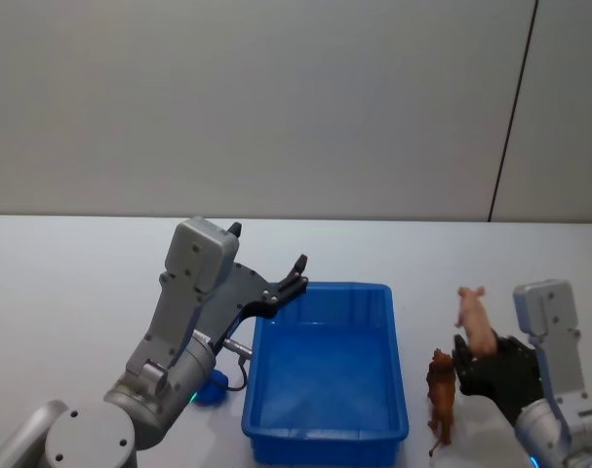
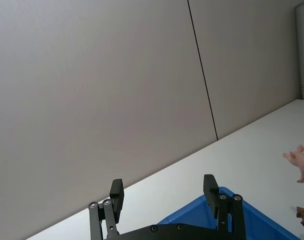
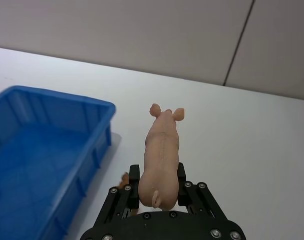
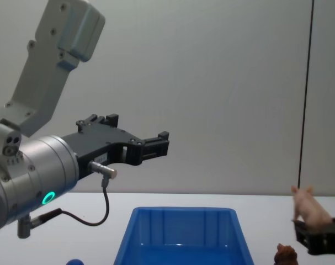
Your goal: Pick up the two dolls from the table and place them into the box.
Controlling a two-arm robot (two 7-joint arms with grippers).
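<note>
We find the blue bin on the white table, its long axis running away from the robot. The left gripper hangs above the bin's far left corner, well clear of the rim in the chest view. Its jaws stand wide apart with nothing between them.

The right gripper sits off the bin's right side, near the front corner. Its fingers are closed against the flanks of a pink pig toy, gripping it at the hindquarters with the snout pointing away from the robot. In the chest view the pig's head sits higher than its rump.

A brown animal toy stands upright on the table between the bin's right wall and the right gripper. It is just beside the wall, but we cannot tell whether it touches it. A blue rounded toy lies on the table just off the bin's left wall, near the front corner, partly hidden under the left arm.
</note>
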